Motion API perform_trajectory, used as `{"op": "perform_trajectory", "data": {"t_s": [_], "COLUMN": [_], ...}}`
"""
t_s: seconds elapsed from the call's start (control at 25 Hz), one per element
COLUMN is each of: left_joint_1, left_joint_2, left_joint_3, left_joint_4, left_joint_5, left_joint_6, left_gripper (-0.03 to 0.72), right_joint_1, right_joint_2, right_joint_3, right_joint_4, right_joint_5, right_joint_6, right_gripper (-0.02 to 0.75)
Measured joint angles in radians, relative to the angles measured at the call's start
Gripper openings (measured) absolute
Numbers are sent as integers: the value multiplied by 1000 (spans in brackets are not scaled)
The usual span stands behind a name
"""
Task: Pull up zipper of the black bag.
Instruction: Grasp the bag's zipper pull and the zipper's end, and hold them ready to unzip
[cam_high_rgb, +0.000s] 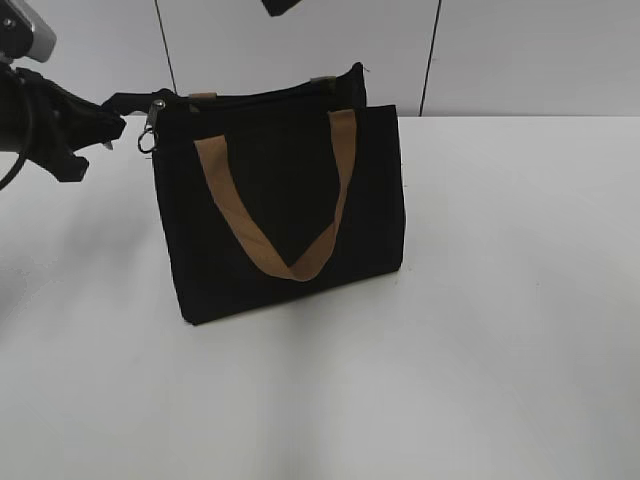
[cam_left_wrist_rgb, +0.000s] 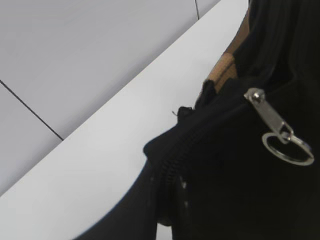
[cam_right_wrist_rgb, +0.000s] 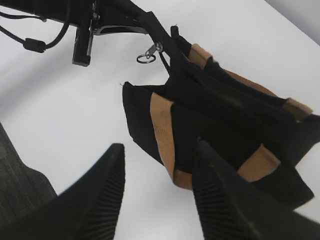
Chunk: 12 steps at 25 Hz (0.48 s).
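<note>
The black bag (cam_high_rgb: 285, 215) stands upright mid-table with tan handles; it also shows in the right wrist view (cam_right_wrist_rgb: 215, 115). The silver zipper (cam_high_rgb: 150, 135) with its ring tab hangs at the bag's top left corner, and shows in both the left wrist view (cam_left_wrist_rgb: 280, 131) and the right wrist view (cam_right_wrist_rgb: 148, 54). My left gripper (cam_high_rgb: 135, 102) is shut on the bag's fabric end (cam_left_wrist_rgb: 170, 200) just beside the zipper, not on the pull. My right gripper (cam_right_wrist_rgb: 160, 147) is open and empty, high above the bag; only its edge (cam_high_rgb: 280, 5) shows at the top of the exterior view.
The white table (cam_high_rgb: 500, 330) runs back to a white panelled wall (cam_high_rgb: 520, 50). The left arm and its cables (cam_right_wrist_rgb: 55, 22) reach in from the left. A dark grey surface (cam_right_wrist_rgb: 20, 185) lies off the table's edge.
</note>
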<state>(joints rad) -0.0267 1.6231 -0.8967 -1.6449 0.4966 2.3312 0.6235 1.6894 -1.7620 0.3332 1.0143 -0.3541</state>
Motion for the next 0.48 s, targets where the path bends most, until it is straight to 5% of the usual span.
{"op": "perform_trajectory", "data": {"t_s": [0.48], "left_joint_1": [0], "left_joint_2": [-160], "left_joint_3": [4], "left_joint_4": [134], "left_joint_5": [60], "left_joint_6": [-179], "left_gripper": [22], "right_joint_1": [80], "right_joint_2": [154], "right_joint_3": [0], "right_joint_4": [2], "right_joint_5": [-164], "right_joint_6": [165], "right_gripper": [336]}}
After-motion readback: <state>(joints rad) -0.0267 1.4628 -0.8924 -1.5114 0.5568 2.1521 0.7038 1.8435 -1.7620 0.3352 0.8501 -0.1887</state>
